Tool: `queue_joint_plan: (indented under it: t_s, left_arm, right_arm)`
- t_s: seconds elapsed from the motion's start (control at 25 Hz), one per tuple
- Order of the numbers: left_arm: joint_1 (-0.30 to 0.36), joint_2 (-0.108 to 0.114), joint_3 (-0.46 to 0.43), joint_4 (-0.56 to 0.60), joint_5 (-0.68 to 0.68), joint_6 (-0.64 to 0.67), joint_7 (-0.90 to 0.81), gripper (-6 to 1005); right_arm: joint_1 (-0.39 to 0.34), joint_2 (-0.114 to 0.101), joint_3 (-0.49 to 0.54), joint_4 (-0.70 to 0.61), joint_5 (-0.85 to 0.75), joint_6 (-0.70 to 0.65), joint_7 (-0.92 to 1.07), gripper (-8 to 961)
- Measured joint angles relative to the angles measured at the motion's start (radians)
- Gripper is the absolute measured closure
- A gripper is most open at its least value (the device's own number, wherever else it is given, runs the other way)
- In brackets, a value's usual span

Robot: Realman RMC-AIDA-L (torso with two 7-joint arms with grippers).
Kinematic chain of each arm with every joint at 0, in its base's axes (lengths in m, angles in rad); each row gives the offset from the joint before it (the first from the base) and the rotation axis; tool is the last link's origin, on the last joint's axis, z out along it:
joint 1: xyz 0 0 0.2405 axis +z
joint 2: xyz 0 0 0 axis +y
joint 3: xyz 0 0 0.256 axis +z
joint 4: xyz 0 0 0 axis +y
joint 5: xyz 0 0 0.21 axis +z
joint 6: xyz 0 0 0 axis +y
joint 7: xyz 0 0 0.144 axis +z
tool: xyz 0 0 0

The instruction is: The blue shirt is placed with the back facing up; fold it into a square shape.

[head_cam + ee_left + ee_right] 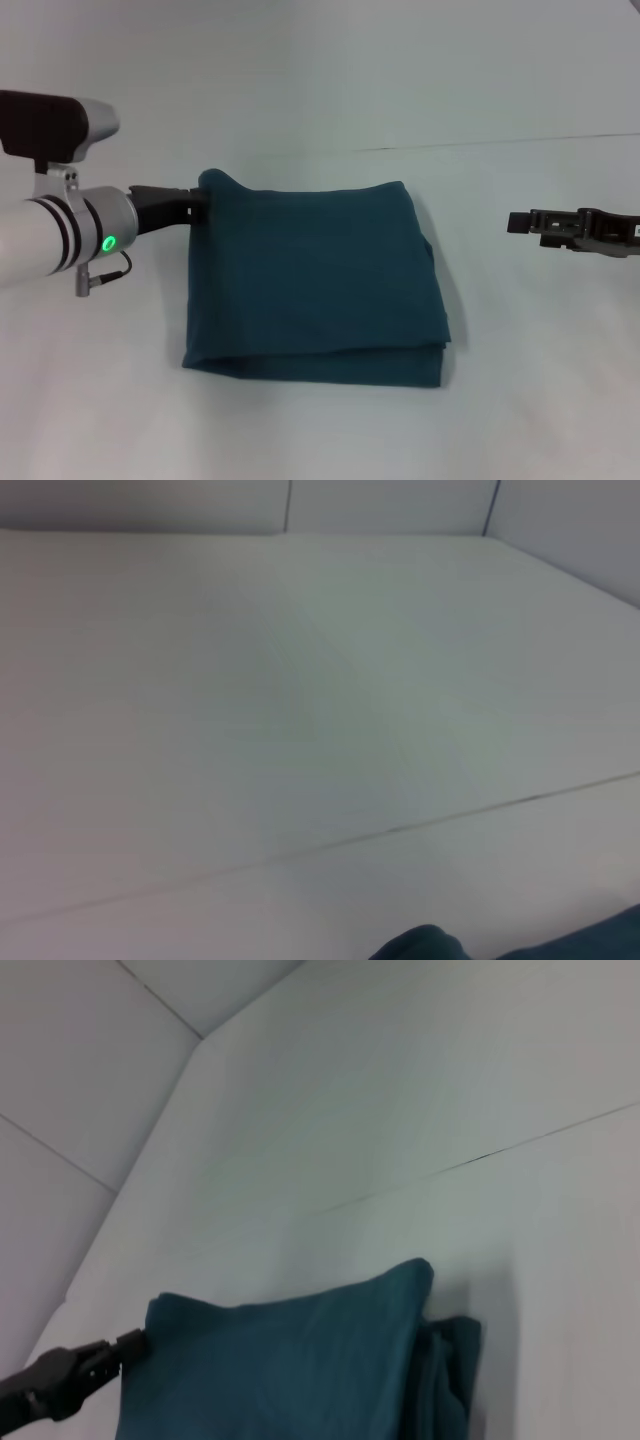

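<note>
The blue shirt (315, 280) lies folded into a rough rectangle in the middle of the white table, with layered edges along its near and right sides. My left gripper (200, 203) is at the shirt's far left corner, shut on the fabric, which bunches up slightly there. The right wrist view shows the same pinch, the left gripper (135, 1343) against the shirt (300, 1370). In the left wrist view only a sliver of the shirt (600, 935) shows. My right gripper (515, 222) hovers to the right of the shirt, apart from it.
A thin seam (500, 142) crosses the white table (320, 80) behind the shirt. White walls rise at the table's far edge (290, 510).
</note>
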Motion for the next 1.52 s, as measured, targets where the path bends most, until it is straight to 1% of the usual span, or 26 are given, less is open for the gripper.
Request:
queue_joint_plan:
  t_s: [0.36, 0.84, 1.12, 1.32, 1.52]
  left_arm:
    - [0.015, 0.005, -0.011, 0.044, 0.006, 0.036, 0.000, 998]
    - [0.020, 0.015, -0.039, 0.047, 0.007, 0.037, -0.003, 997]
    - [0.035, 0.009, -0.037, 0.047, 0.008, 0.040, -0.004, 997]
    - [0.052, 0.007, -0.037, 0.063, 0.009, 0.046, -0.004, 997]
    - [0.056, 0.007, -0.038, 0.075, 0.009, 0.055, -0.002, 997]
  right_arm:
    - [-0.002, 0.011, 0.003, 0.001, 0.000, 0.000, -0.021, 58]
    - [0.003, 0.013, 0.003, 0.001, 0.000, 0.000, -0.031, 58]
    - [0.008, 0.012, 0.002, 0.001, 0.000, 0.000, -0.031, 57]
    - [0.012, 0.012, 0.002, 0.001, 0.000, 0.000, -0.031, 57]
    - [0.018, 0.012, -0.004, 0.001, -0.001, 0.006, -0.030, 57]
